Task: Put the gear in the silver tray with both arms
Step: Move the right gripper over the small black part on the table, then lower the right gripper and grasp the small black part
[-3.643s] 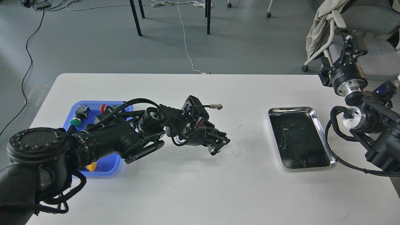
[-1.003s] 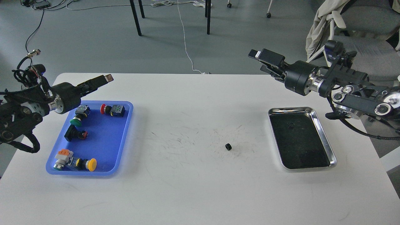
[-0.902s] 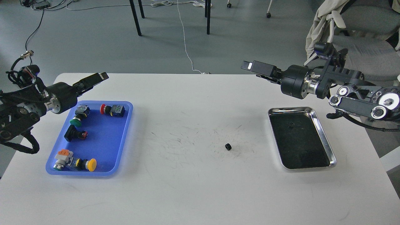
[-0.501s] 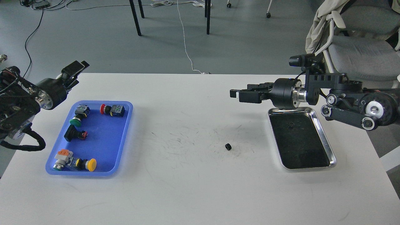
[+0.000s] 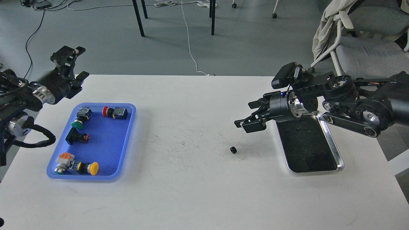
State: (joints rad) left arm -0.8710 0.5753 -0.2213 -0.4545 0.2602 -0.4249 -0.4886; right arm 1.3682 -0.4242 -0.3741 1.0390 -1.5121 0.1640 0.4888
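Step in hand, as I judge it: approach for the pick-up. One gear point(image 5: 233, 149), small and black, lies bare on the white worktop point(image 5: 198, 191), between the two trays and nearer the silver tray point(image 5: 332, 145). It is not yet in the tray and nothing touches it.

Right end effector point(image 5: 250, 119) hangs above and just right of the gear, beside the tray's far-left corner. Fingers spread wide, nothing between them.

Left end effector point(image 5: 72, 62) is raised over the far-left edge of the worktop, beyond the blue tray point(image 5: 127, 134), well apart from the gear. Fingers look parted and empty.

Next move, by my reckoning: the right arm must drop and shift slightly left to straddle the gear, close on it, then lift and carry it the short way right over the rim. The gear is tiny against those fingers; a miss or a nudge could roll it off.

Count:
- gear: one
- silver tray: one; dark bottom shows only small specks I cannot identify
- blue tray: one, holding about five push-button parts (green, red, black, orange-topped, yellow)
- arms: two
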